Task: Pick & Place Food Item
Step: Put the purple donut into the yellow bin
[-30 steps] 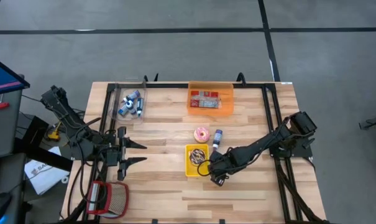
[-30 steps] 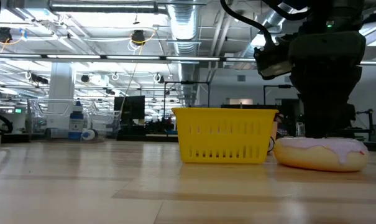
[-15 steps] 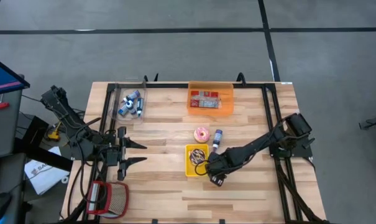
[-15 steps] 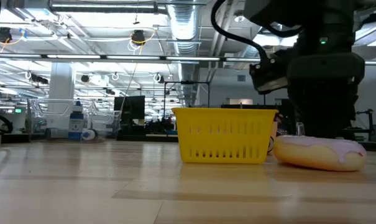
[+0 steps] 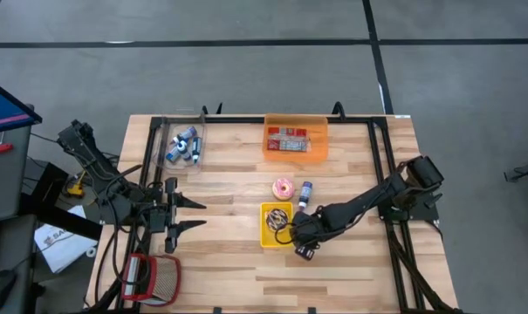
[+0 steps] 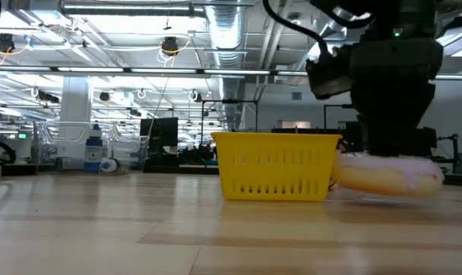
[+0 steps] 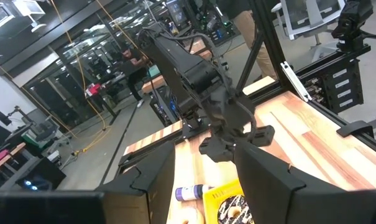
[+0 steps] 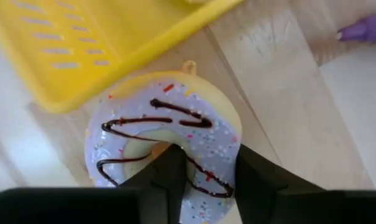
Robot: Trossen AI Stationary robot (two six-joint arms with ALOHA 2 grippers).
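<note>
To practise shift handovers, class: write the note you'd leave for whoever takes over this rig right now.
Right gripper: shut on the purple-iced donut, held just off the table beside the yellow basket.
Left gripper: open, parked at the table's left edge.
Done: donut gripped and raised slightly.
Left: place it. The destination is not evident, though the basket already holds a chocolate donut.

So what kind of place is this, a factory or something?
More likely a robotics lab or workshop. Two robot arms are bolted to a wooden table set with toy food like a donut and a yellow basket, and behind it runs an open hall with bare ceiling pipes.
</note>
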